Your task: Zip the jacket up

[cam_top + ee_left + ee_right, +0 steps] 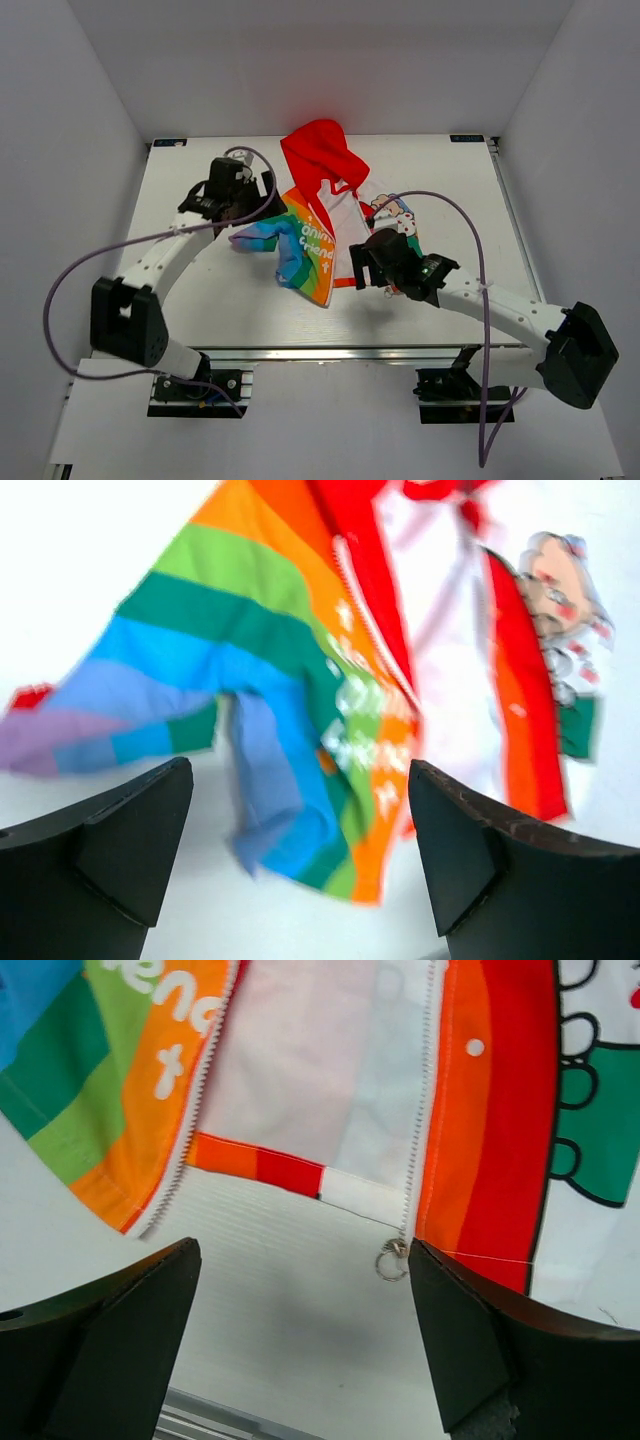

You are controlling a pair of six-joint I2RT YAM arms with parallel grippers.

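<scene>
The jacket (318, 225) lies open on the white table, red hood (322, 150) to the rear and rainbow front panel (305, 255) folded over to the left. My left gripper (262, 196) is open and empty, just left of the jacket; its view shows the rainbow panel (270, 670) and the zipper teeth (372, 630). My right gripper (365, 265) is open and empty at the jacket's bottom hem. Its view shows both zipper edges apart, white lining (320, 1070) between them, and the metal slider with ring pull (392, 1260) at the bottom of the right edge.
The white table (200, 310) has walls on three sides. Purple cables loop from both arms. The metal rail at the table's near edge (220, 1415) shows at the bottom of my right gripper's view.
</scene>
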